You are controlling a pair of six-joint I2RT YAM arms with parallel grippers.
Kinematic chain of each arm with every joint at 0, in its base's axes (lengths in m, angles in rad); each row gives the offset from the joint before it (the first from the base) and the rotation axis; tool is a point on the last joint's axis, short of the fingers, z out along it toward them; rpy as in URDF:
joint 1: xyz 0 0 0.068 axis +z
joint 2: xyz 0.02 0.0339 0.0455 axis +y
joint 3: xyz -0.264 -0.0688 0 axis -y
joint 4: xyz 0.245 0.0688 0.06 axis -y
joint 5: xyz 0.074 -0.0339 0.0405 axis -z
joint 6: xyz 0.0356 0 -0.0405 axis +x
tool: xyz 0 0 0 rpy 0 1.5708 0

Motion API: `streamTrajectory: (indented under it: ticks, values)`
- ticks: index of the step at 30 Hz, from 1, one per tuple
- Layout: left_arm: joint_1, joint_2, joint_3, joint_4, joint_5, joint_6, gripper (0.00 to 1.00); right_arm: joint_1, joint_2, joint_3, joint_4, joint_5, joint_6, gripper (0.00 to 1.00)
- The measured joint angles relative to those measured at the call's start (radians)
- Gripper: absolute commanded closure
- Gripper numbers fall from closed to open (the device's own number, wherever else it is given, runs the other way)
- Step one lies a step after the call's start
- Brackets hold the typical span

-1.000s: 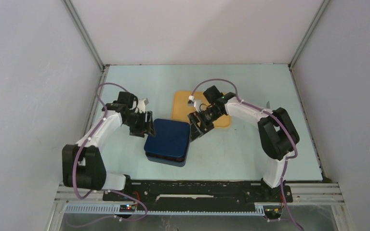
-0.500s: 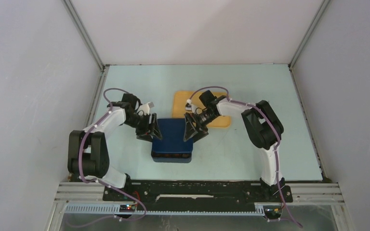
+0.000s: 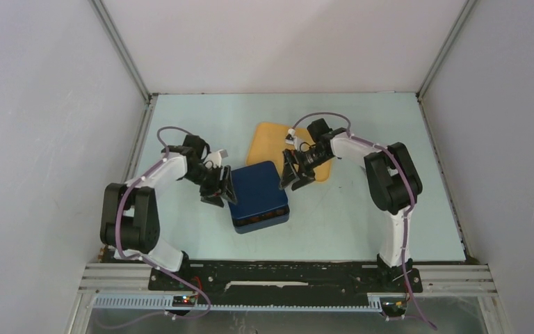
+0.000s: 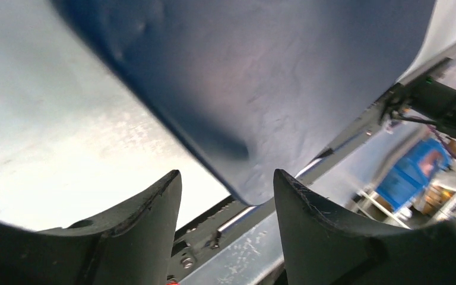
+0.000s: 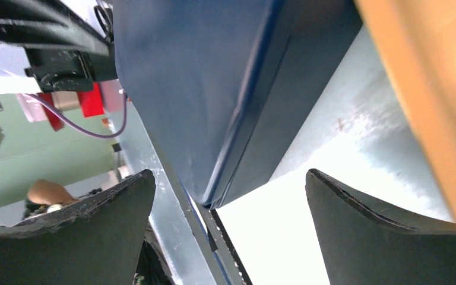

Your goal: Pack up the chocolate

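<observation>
Pale grey walls (image 3: pixel 285 42) close in a light blue-green table (image 3: pixel 361 216) on three sides. Near the middle of the table sits a dark blue square box (image 3: pixel 259 191), turned a little out of line with the table edges, with its lid on. An orange mat (image 3: pixel 268 142) lies flat just behind it, and the box's far corner reaches the mat's near edge.

The left gripper (image 3: pixel 220 188) is low at the box's left side, its fingers pointing toward the box. From the left wrist, the two black fingers (image 4: pixel 148 219) stand apart and released. A rounded corner of the blue lid dips into the gap between them, and whether either finger touches it cannot be told.

The right gripper (image 3: pixel 292 174) is at the box's far right corner, over the near edge of the mat. From the right wrist, its fingers (image 5: pixel 95 225) are spread wide with nothing clasped. The box's corner edge stands ahead of the gap, clear of both fingers, and the mat runs along the right of that view.

The chocolate shows in the top view, as brown pieces in the gap along the box's near side. The lid sits shifted back on the box's top, and a thin dark strip of the box's open top shows along the near side.
</observation>
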Motion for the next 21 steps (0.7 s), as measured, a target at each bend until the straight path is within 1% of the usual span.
streamTrajectory:
  ticks: [3,7,9,11,13,15,18,21]
  values:
    - [0.000,-0.063,0.000,-0.009,-0.090,0.000,0.36,0.015,-0.074,-0.033,-0.010,0.063,-0.017,0.03]
    - [0.000,-0.164,0.000,0.002,-0.206,-0.003,0.37,0.046,-0.159,-0.034,-0.003,0.141,-0.028,0.11]
    - [0.000,-0.177,0.000,0.023,-0.238,-0.009,0.39,0.063,-0.171,-0.034,0.000,0.179,-0.032,0.18]
    - [0.000,-0.164,0.000,0.049,-0.264,-0.018,0.42,0.085,-0.165,-0.034,-0.002,0.230,-0.038,0.22]
    - [0.000,-0.139,0.000,0.074,-0.275,-0.019,0.43,0.112,-0.151,-0.034,-0.008,0.279,-0.044,0.27]
    - [0.000,-0.111,0.000,0.106,-0.282,-0.025,0.45,0.135,-0.132,-0.032,-0.019,0.312,-0.048,0.30]
    - [0.000,-0.092,0.000,0.145,-0.275,-0.032,0.52,0.164,-0.103,-0.021,-0.041,0.325,-0.050,0.33]
    - [0.000,-0.089,0.000,0.167,-0.242,-0.037,0.56,0.174,-0.100,-0.005,-0.049,0.330,-0.053,0.33]
